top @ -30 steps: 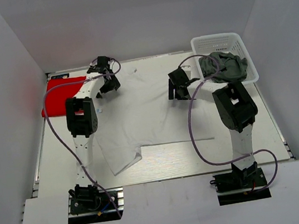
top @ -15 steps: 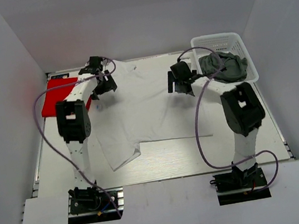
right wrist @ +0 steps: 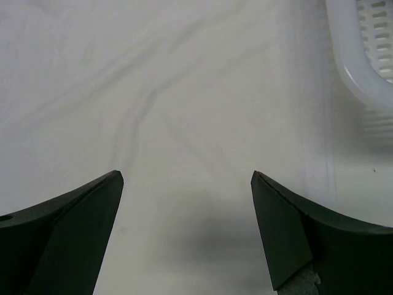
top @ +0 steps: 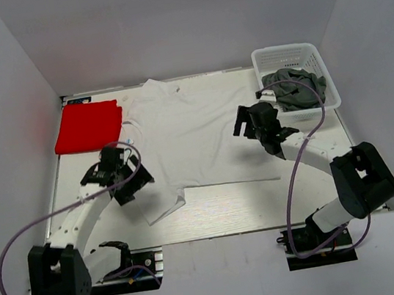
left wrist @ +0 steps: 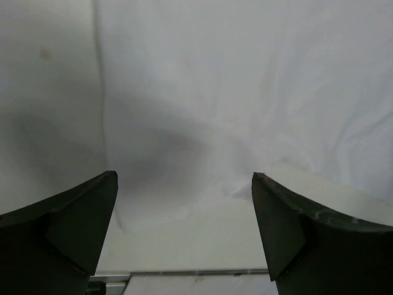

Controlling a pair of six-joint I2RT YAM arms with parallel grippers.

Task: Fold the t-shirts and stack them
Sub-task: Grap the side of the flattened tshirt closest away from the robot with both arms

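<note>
White t-shirt (top: 187,134) lies spread across the middle of the tabletop (top: 265,204). Left claw (left wrist: 184,176) hangs over its near-left edge, spread wide and empty. Right claw (right wrist: 187,174) is spread too, gripping nothing, over the shirt's right side, with the white lattice basket (top: 285,53) close beside. Dark grey t-shirt (top: 293,87) is heaped in that basket. Red t-shirt (top: 88,126) sits folded, far left.

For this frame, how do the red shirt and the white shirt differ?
The red shirt is folded into a compact rectangle; the white shirt lies spread open, with one sleeve sticking out at its near left. The red shirt sits at the far left corner of the table; the white shirt covers the middle and takes up far more room. Both lie flat on the table, outside the basket.
</note>
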